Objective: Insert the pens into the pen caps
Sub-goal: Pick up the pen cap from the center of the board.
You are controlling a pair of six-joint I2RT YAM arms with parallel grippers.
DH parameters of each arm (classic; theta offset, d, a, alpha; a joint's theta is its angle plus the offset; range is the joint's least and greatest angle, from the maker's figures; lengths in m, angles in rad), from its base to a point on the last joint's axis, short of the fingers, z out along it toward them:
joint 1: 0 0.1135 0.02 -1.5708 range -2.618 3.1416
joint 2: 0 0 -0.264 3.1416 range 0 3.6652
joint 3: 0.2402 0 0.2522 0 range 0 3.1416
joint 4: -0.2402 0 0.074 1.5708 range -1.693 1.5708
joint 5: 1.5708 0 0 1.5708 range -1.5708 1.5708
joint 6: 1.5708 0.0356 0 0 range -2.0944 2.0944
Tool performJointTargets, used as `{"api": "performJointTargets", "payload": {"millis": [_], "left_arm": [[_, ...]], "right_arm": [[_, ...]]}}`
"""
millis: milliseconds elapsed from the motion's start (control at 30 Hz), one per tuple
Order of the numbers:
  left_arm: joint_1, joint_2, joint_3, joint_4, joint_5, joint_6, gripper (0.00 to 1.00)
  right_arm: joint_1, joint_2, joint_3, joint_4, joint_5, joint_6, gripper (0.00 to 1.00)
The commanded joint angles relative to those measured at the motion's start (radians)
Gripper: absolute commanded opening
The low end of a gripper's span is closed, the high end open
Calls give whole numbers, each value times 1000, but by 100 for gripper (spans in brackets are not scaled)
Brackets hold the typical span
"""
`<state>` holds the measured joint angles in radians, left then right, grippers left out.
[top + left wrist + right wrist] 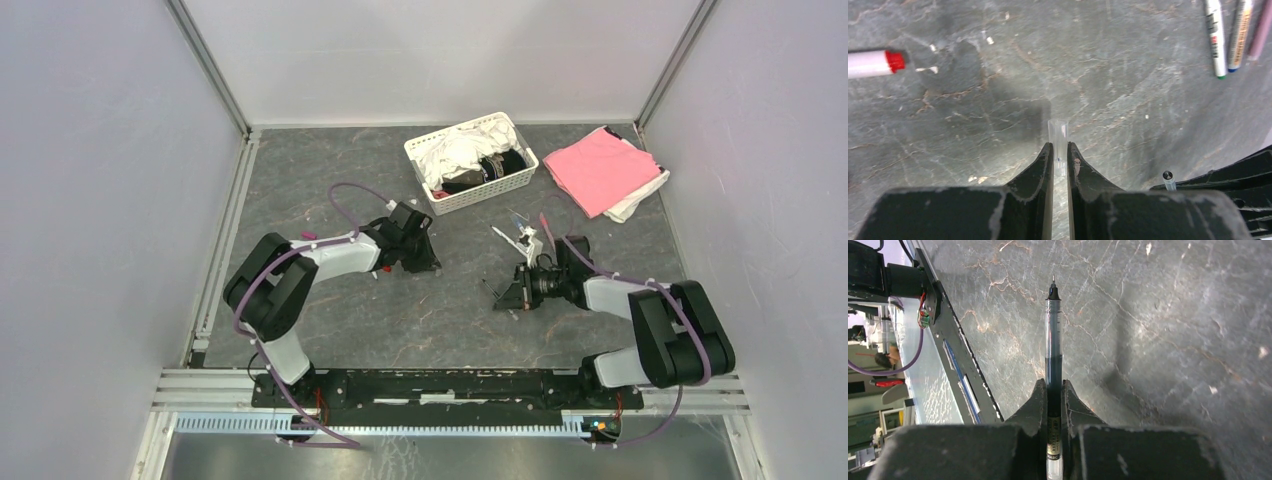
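While the left claw (1060, 151) pinches a clear pen cap (1058, 131) at centre frame, the right claw (1053, 386) clamps a dark-inked pen (1053, 335), tip pointing up-frame.

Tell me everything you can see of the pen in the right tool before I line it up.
The pen is slim, with a clear plastic barrel, dark ink showing inside, a black cone and a fine needle tip. It is uncapped. A dark label with gold print sits low on the barrel. The right tool is shut on the barrel, one finger on each side, so the front part sticks straight out past the fingertips. The tip appears to touch nothing, and the grey marbled table lies beyond it.
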<state>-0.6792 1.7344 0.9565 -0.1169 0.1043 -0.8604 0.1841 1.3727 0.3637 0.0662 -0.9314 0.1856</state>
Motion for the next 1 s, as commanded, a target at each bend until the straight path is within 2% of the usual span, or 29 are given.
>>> {"api": "performJointTargets", "payload": {"millis": [0,233,400,567,733,900,967], "left_arm": [[6,20,27,-59,-51,-15,2],[15,-7,-61,99,23,-110,2],[20,-41,-132,259,48,-229,2],[20,-80,-193,325,19,-333,2],[20,-95,-185,244,-16,-421,2],[14,-62,-53,-27,-73,-452,2],[9,-51,-13,-87,-90,-459,2]], "right_arm": [[44,73,87,21,17,42,0],[158,157,166,43,11,114,0],[215,162,136,193,48,271,0],[231,125,106,232,105,289,0],[231,111,79,247,140,295,0],[248,153,119,198,160,271,0],[263,168,125,207,160,280,0]]}}
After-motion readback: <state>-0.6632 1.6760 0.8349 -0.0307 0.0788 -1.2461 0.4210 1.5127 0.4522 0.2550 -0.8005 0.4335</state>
